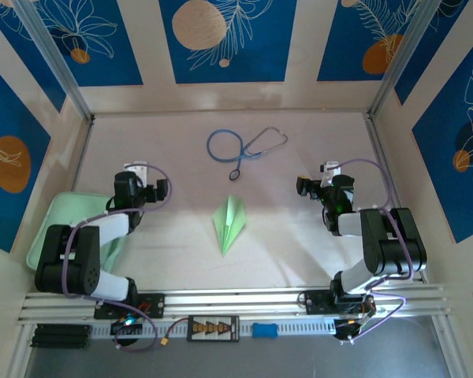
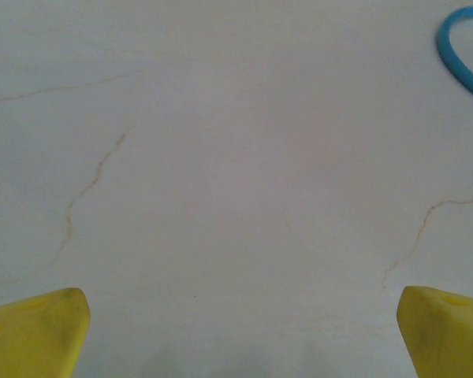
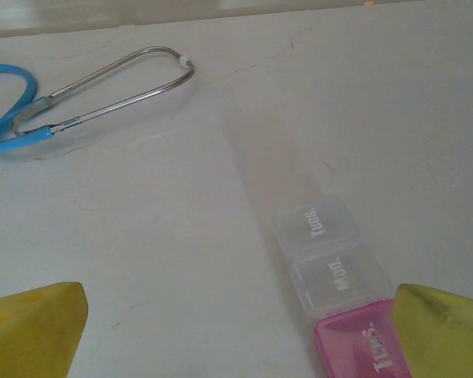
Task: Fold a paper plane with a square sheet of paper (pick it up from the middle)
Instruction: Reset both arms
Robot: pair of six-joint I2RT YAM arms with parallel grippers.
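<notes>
Paper plane (image 1: 229, 223): one; stethoscope (image 1: 246, 153): one

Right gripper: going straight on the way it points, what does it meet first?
The right gripper would likely meet the pill organizer first, just ahead and right of centre; depth is unclear. The stethoscope lies farther, off left.

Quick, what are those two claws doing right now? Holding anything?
Left gripper: open, holding nothing.
Right gripper: open, holding nothing.
</notes>
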